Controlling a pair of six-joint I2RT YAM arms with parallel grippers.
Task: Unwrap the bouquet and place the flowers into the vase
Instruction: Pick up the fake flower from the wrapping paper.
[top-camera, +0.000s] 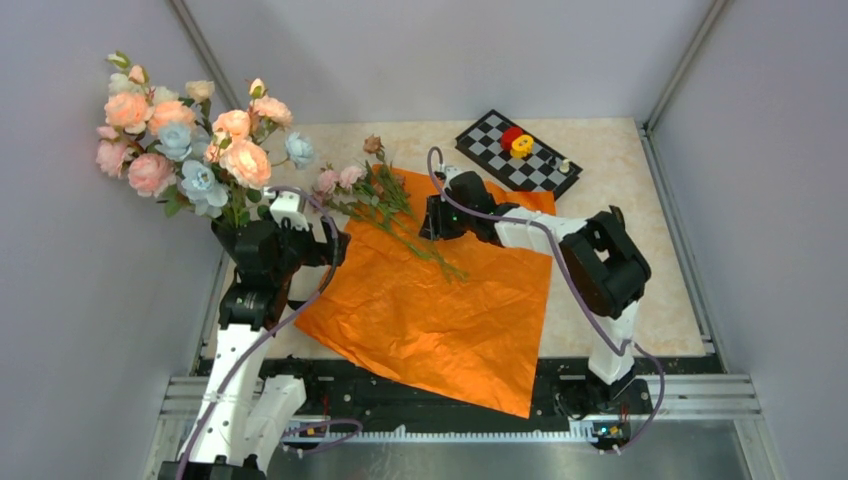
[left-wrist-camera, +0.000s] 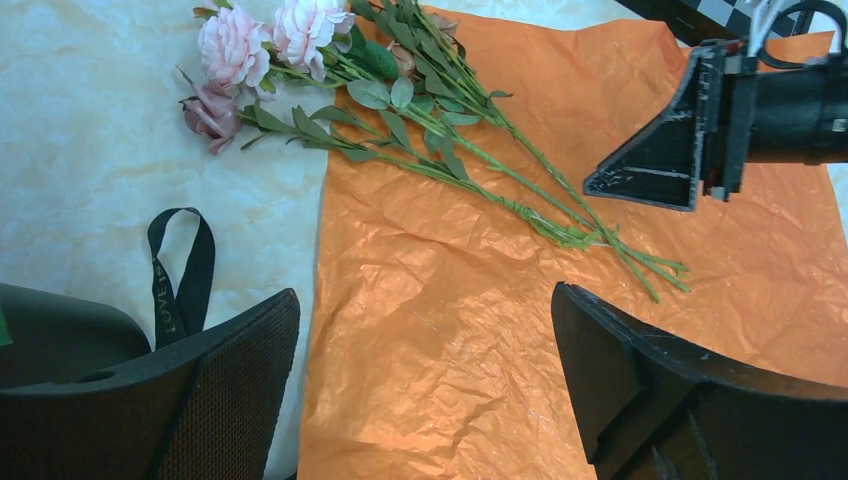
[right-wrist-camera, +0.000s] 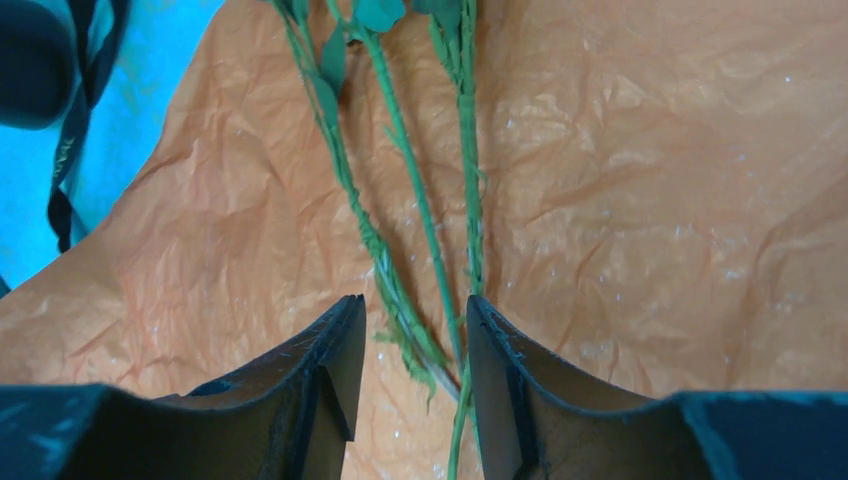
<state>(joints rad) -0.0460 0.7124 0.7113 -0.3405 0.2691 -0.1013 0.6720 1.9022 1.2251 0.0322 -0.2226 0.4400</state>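
The orange wrapping paper (top-camera: 440, 300) lies spread flat on the table. A few loose flowers (top-camera: 385, 205) lie across its far left corner, pink blooms (left-wrist-camera: 265, 35) off the paper and green stems (right-wrist-camera: 410, 200) toward the middle. My right gripper (right-wrist-camera: 414, 300) straddles the stem ends with its jaws partly closed, and a gap still shows beside the stems. My left gripper (left-wrist-camera: 425, 295) hangs wide open over the paper's left edge, holding nothing. A big bunch of pastel flowers (top-camera: 180, 140) stands in the vase (left-wrist-camera: 60, 325), which the left arm mostly hides in the top view.
The black ribbon (left-wrist-camera: 185, 270) lies untied on the marble tabletop next to the vase. A black-and-white checkerboard (top-camera: 545, 165) carrying red and yellow pieces sits at the far right. Grey walls close in the left, right and back.
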